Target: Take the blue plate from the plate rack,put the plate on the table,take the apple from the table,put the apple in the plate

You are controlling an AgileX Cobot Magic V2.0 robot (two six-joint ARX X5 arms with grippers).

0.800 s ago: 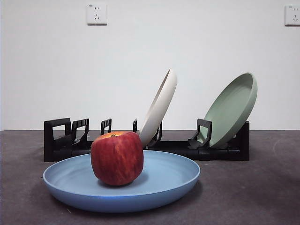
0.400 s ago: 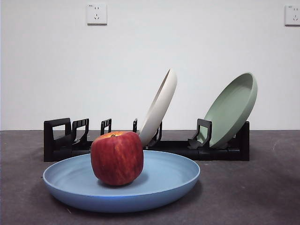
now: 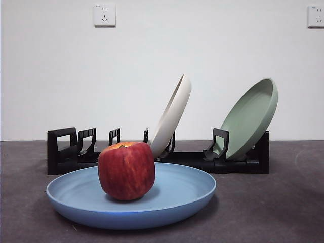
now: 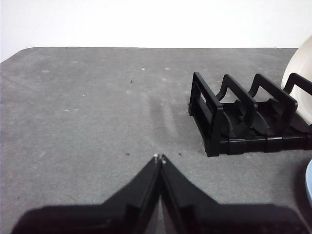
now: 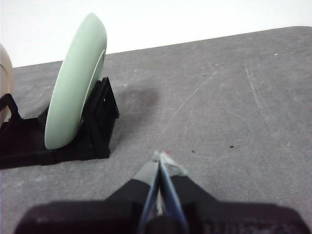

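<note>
Red and upright, the apple (image 3: 126,170) sat in the plate (image 3: 187,188) on the table (image 3: 268,207) near its front edge, before the rack (image 3: 238,163), while the left gripper (image 4: 159,159) and right gripper (image 5: 161,157) waited apart, jaws together, holding nothing, the task apparently complete.

three plates, blue plate (image 3: 172,195), cream plate (image 3: 172,115), green plate (image 3: 250,119), one apple (image 3: 126,170), one plate rack (image 3: 63,149)

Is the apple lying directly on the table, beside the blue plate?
No, the apple rests inside the blue plate, which lies flat on the table.
</note>
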